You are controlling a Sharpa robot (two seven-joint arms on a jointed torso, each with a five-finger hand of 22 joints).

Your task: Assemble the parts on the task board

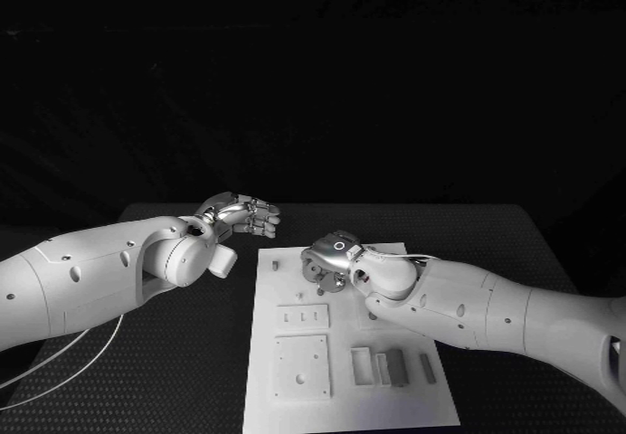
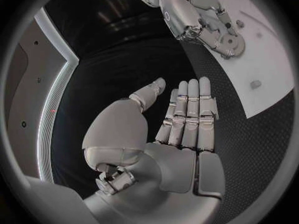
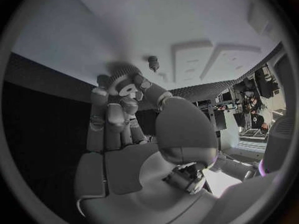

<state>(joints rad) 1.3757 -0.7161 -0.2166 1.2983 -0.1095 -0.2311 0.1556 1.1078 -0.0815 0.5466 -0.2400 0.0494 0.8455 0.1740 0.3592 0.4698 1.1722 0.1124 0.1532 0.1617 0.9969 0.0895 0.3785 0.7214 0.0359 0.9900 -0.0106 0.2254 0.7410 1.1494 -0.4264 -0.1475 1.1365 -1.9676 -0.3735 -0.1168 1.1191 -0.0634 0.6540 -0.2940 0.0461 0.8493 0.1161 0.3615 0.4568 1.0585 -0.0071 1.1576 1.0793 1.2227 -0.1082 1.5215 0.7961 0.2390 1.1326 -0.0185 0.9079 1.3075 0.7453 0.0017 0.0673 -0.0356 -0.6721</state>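
Task board [image 1: 346, 411] lies flat in the middle of the black table [image 1: 522, 235], its long axis running from the robot toward the far edge. Right hand [image 1: 329, 264] hangs over the far part of the board, fingers curled downward and drawn together; a round gear is at the fingertips. A small peg-like part [image 3: 153, 62] stands upright on the white surface just beyond those fingertips, apart from them by a narrow gap. The coming move appears to turn on the round gear at the right hand's fingers. Left hand [image 2: 181, 119] hovers off the board's far left corner, over bare table, with palm flat, fingers straight and side by side, holding nothing. It is well apart from the peg, so the right hand is the nearer one. Raised fixtures sit nearer the robot: a slotted plate [image 1: 303, 317], a larger holed plate [image 1: 301, 365], and a row of upright blocks [image 1: 392, 366]. Their openings hold no visible part. Assembly is judged to be at an early stage.
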